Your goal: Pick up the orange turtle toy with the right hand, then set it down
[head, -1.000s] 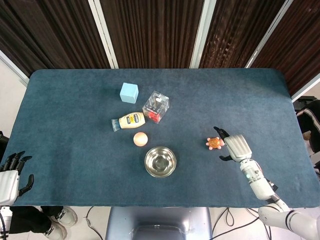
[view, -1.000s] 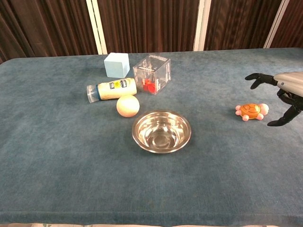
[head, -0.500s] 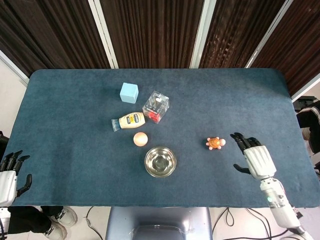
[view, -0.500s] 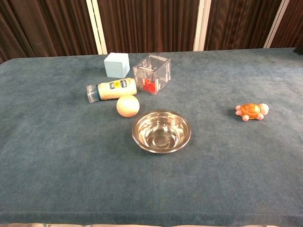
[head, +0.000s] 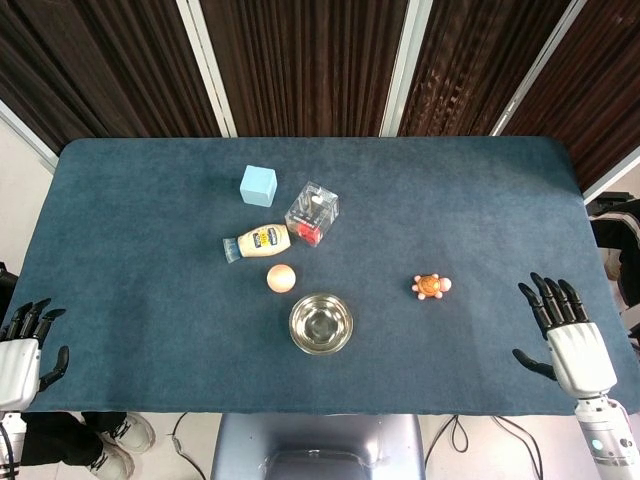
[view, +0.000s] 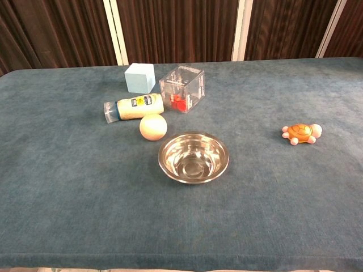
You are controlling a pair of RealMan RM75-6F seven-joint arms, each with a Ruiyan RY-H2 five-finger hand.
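Note:
The orange turtle toy (head: 431, 286) (view: 302, 134) lies on the blue table to the right of the middle, with nothing touching it. My right hand (head: 568, 336) is open, fingers spread, over the table's front right corner, well apart from the turtle. My left hand (head: 20, 350) is open at the front left edge, off the table. Neither hand shows in the chest view.
A steel bowl (head: 320, 323) (view: 193, 157) stands front of centre. Behind it are a pale ball (head: 281, 278), a lying bottle (head: 258, 241), a clear box with red parts (head: 312, 212) and a light blue cube (head: 258, 184).
My right hand has drawn back from beside the turtle toward the front right corner, leaving the chest view. The turtle stays where it lay. My left hand has barely moved.

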